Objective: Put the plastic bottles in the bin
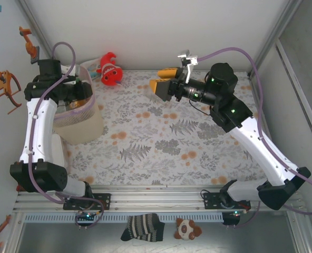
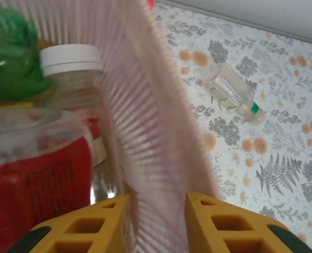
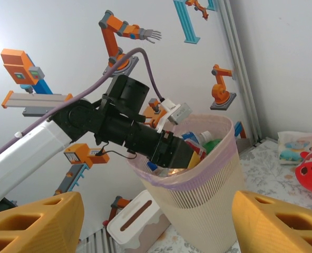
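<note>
Table [image 1: 198, 153], flowered cloth. Bin [image 1: 85, 126] stands at its left side, under the left arm. Plush [image 1: 109, 71] lies at the back edge, near the bin; not part of the job.

Bin [image 3: 198, 190], right wrist view: contents heaped up to the rim. Left wrist view looks down inside: green bottle [image 2: 8, 58], white-capped bottle [image 2: 71, 68] and red-labelled bottle [image 2: 35, 179], all packed against the wall [image 2: 150, 132].

Left gripper [image 2: 157, 200]: narrow gap, both fingers inside the bin; the wall shows behind them; nothing is held.

Right gripper [image 3: 158, 211]: fingers wide apart, nothing between them; it hangs raised over the middle of the table [image 1: 161, 79], facing the bin.

Loose bottle [image 2: 232, 92]: clear, green cap, lying on its side on the cloth, outside the bin and apart from it; the one bottle I can find left out.

Step in hand, by my reading: late in the task; the left arm is in the bin while the right is free for the next pick.

Next move calls for: right gripper down over the loose bottle, jaws across its body rather than along it; close, lift clear of the rim, release above the heap; the bin is full, so a drop well inside the rim is needed or the bottle may roll off.
</note>
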